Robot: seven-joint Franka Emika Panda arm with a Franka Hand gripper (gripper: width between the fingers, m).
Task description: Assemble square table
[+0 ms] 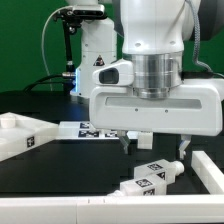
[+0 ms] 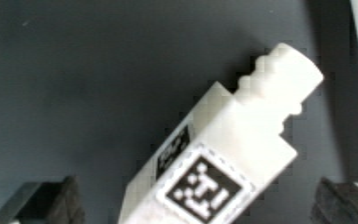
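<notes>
My gripper [image 1: 154, 147] is open and empty, hanging just above a white table leg [image 1: 160, 169] that lies on its side on the black table. A second leg [image 1: 138, 184] lies next to it, nearer the camera. In the wrist view the leg [image 2: 229, 140] runs diagonally between my two dark fingertips [image 2: 44, 200], its square tag facing up and its notched end pointing away; the gripper [image 2: 194, 205] straddles it without touching. A white slab-like part with a tag [image 1: 20, 135], probably the square tabletop, sits at the exterior view's left edge.
The marker board [image 1: 88, 128] lies flat behind the gripper. A white bar [image 1: 207, 170] stands at the exterior view's right, and a white rail [image 1: 60, 212] runs along the front edge. A camera stand [image 1: 68, 50] rises at the back.
</notes>
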